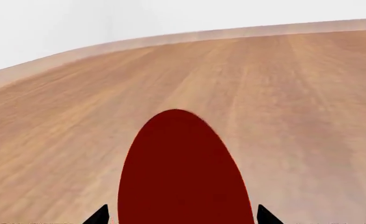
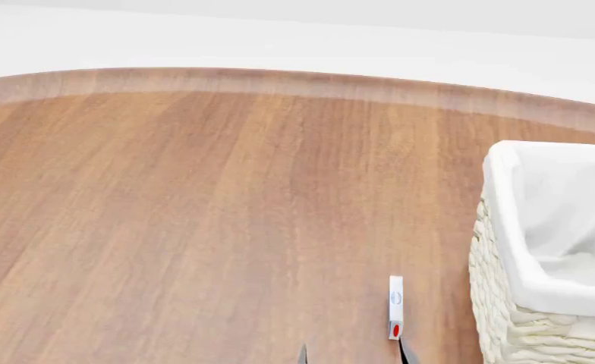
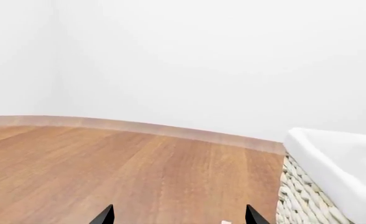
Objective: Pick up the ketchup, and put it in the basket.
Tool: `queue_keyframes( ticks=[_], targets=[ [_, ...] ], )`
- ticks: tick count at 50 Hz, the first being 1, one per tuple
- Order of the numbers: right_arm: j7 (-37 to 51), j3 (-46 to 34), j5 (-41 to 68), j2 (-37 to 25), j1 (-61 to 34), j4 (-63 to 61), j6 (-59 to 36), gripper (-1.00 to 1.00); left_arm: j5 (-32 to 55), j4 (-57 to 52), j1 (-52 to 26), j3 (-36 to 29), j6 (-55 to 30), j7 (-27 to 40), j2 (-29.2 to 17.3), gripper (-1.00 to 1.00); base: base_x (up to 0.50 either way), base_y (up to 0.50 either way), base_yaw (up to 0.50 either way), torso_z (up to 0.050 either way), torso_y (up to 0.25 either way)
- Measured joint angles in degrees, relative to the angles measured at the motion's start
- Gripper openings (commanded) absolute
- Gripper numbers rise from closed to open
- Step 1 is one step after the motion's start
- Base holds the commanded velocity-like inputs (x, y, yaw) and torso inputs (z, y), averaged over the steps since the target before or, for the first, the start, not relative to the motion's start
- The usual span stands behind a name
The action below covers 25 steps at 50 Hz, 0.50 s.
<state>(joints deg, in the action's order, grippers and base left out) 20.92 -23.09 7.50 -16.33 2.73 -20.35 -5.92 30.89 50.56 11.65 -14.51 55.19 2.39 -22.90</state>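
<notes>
In the left wrist view a dark red rounded body, the ketchup (image 1: 179,168), fills the gap between the two black fingertips of my left gripper (image 1: 183,215), which is shut on it. Its white cap and label are hidden. The left gripper and the ketchup are out of the head view. The basket (image 2: 500,220), cream wicker with a white liner over its rim, stands at the right and also shows in the right wrist view (image 3: 304,196). My right gripper (image 3: 179,215) is open and empty. Only its fingertips show at the bottom of the head view (image 2: 354,353), left of the basket.
A wooden table (image 2: 176,212) with a curved far edge spreads out ahead, with a white wall behind it. A small white block with a red spot (image 2: 396,303) sits by the right gripper's fingertips, close to the basket's near corner.
</notes>
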Motion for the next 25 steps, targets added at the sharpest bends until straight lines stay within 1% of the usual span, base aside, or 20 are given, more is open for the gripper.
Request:
queue_keyframes(
  ticks=[1,25],
  targets=[
    [0.0,0.0,0.0,0.0,0.0,0.0,0.0,1.0,-0.1,0.3,-0.1,0.1,0.1,0.0,0.1,-1.0,0.0,0.0,0.0,0.0,0.0],
    [0.4,-0.4,0.3,-0.4,-0.1,0.1,0.2,1.0,-2.5,1.4,-0.5,2.3,0.3,0.7,0.8,-1.0,0.0,0.0,0.0,0.0,0.0]
  ],
)
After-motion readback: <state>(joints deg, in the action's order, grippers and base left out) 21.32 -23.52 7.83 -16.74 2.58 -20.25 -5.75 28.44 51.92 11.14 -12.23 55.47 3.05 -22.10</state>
